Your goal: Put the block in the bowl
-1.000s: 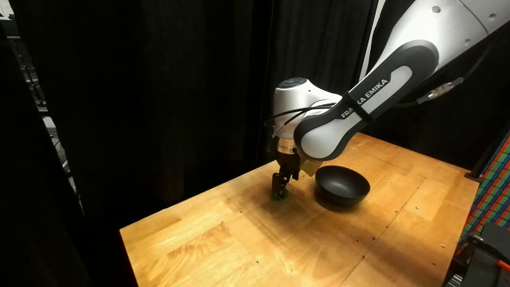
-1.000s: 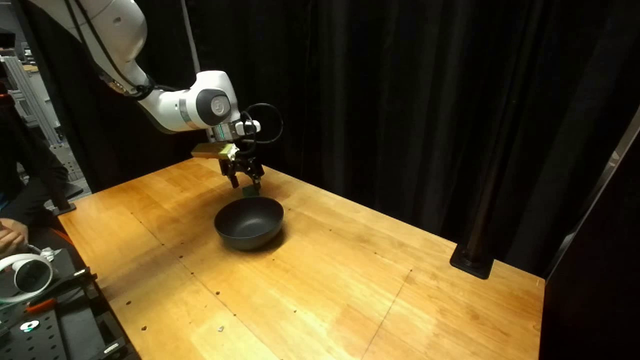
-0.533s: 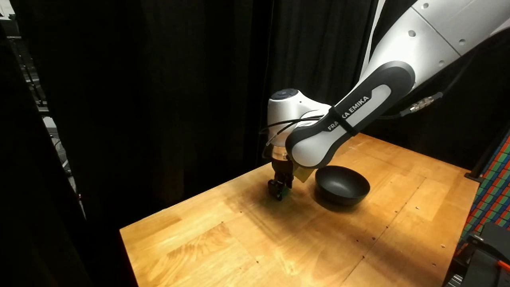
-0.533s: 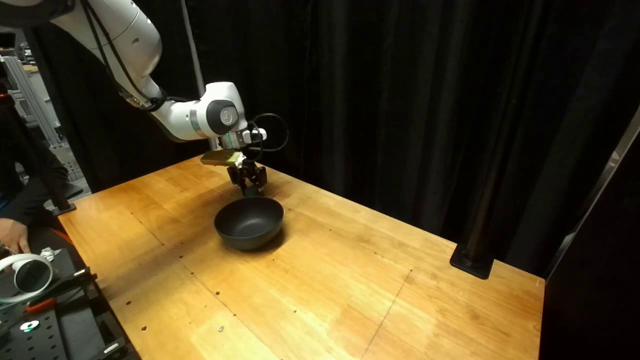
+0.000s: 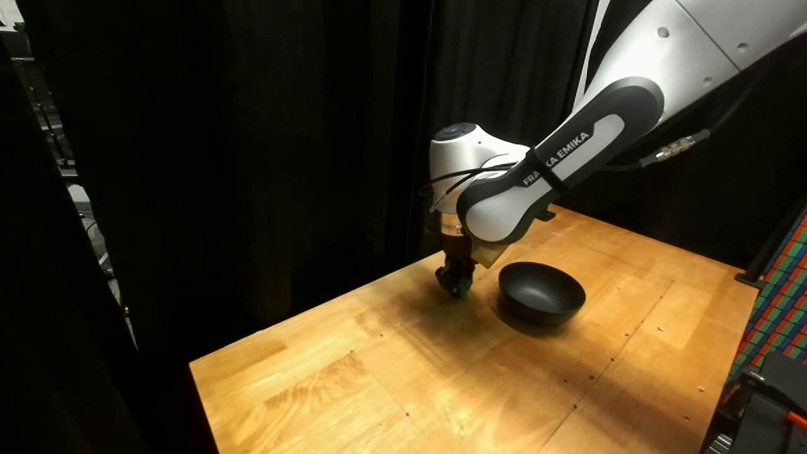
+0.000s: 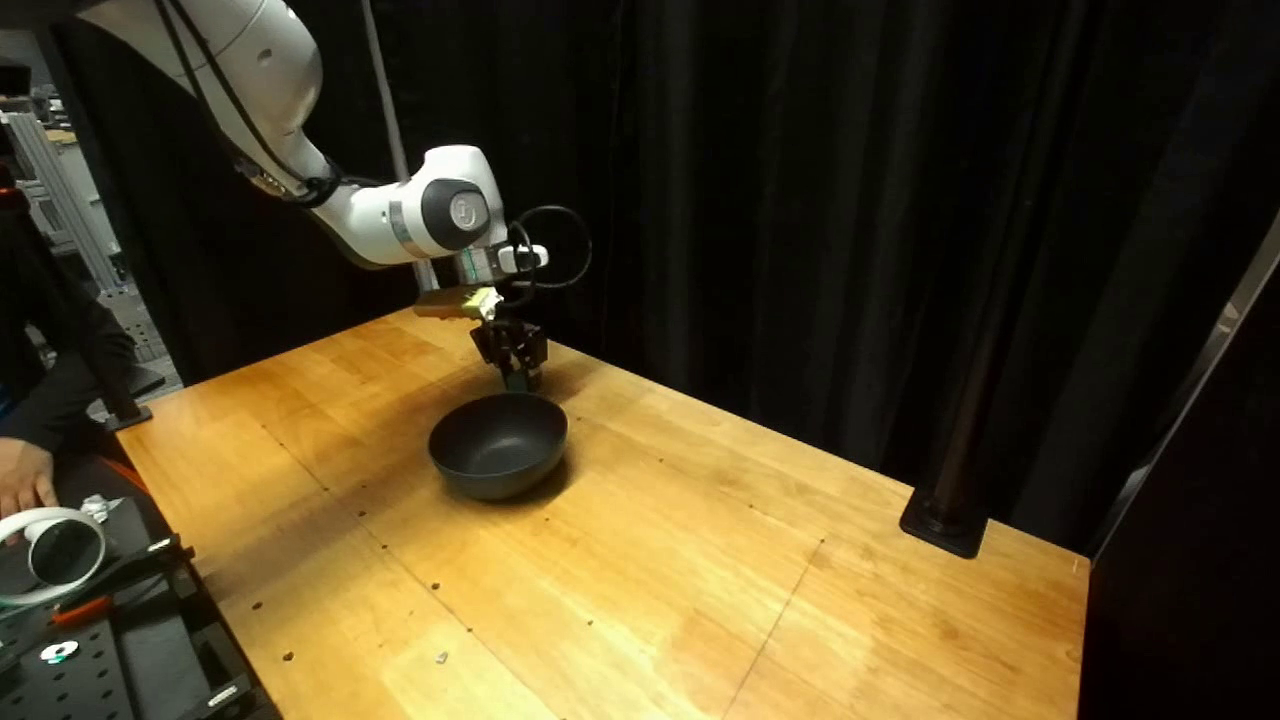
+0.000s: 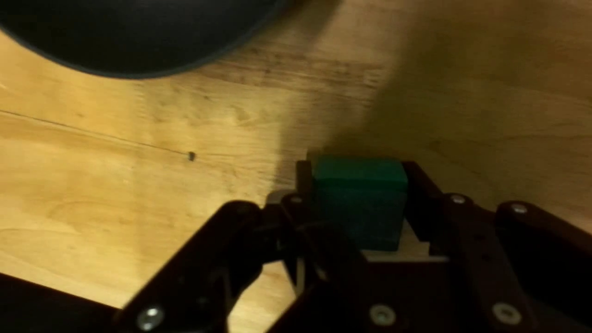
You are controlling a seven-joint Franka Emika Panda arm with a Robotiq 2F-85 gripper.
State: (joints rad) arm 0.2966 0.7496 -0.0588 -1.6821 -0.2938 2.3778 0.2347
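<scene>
Just beyond the bowl (image 6: 498, 450) in an exterior view, outside its rim, my pincer (image 7: 360, 185) has the block (image 7: 360, 208) pinched from both sides. Wrist view: block is lower right of the bowl, apart from it. Looks lifted off the table (image 5: 536, 391), not certain. Next, I'd guess: up over the bowl's nearest rim, across, then release.

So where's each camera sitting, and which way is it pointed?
In an exterior view: apart from the arm, which spans the upper right, looking down across the table.
In an exterior view: likewise, looking down at the same table; arm at upper left, a person's hand at left.
Wrist view: on the arm's end, facing down; the tool shows, closed on the green block, plus part of the bowl.
Both exterior views share the whole bowl.
</scene>
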